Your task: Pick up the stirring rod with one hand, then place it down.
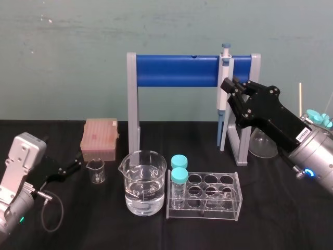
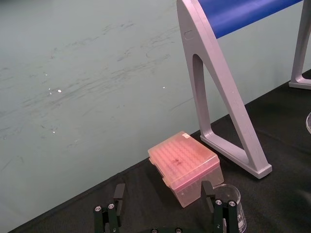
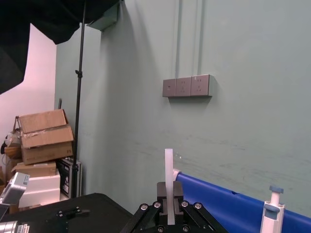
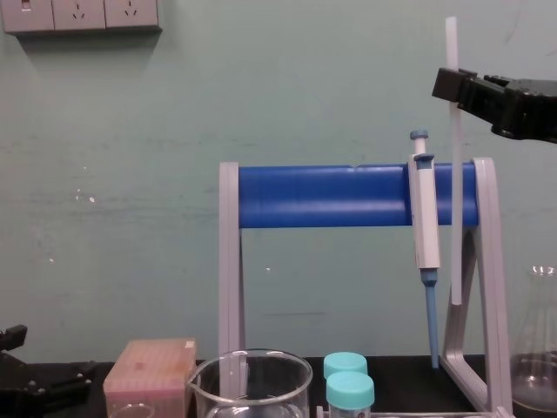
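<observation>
A black right gripper [image 4: 456,87], raised above the right end of a blue-barred pipette stand [image 4: 322,196], pinches the stirring rod [image 4: 454,218] near its top. The rod hangs upright just right of the pipette [image 4: 424,209] hooked on the stand, with its lower end well clear of the table [image 1: 291,219]. The left gripper [image 1: 70,166] rests low to the stand's left, fingers spread, holding nothing.

With only 2 flat jaws on a thin, smooth rod, it may slip or swing while descending. Its long lower end could knock the pipette, the bar, or the beaker [image 1: 143,182] and tube rack [image 1: 208,195] in front of the stand. Laid flat, it may roll.

The table is black. A pale green wall [image 4: 261,87] rises behind the stand, with 3 sockets [image 4: 83,15] above and to its left. Cardboard boxes [image 3: 41,136] are stacked elsewhere in the room.
</observation>
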Controlling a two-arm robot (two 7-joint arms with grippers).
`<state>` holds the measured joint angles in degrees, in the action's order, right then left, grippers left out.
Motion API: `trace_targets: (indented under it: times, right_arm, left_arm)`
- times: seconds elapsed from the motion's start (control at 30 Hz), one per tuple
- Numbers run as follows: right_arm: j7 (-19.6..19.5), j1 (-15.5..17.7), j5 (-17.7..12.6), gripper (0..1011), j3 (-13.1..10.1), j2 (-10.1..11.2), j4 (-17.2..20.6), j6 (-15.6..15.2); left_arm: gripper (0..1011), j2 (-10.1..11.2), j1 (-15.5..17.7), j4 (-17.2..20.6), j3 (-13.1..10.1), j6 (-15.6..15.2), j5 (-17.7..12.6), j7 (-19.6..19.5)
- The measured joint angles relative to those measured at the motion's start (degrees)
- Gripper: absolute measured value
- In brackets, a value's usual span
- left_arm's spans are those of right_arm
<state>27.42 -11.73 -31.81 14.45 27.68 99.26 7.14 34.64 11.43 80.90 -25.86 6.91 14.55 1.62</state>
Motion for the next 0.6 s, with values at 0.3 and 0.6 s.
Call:
trace_targets:
  times: [0.3,0.6]
  right_arm:
    - [0.14,0.13,-0.21,69,-0.20,0.29,-0.17,0.11]
    - [0.14,0.29,-0.15,69,-0.28,0.49,-0.24,0.26]
  left_arm:
    - [1000,0.00,0.00,0.00,0.00,0.00,0.00,0.00]
    - [1000,0.00,0.00,0.00,0.00,0.00,0.00,0.00]
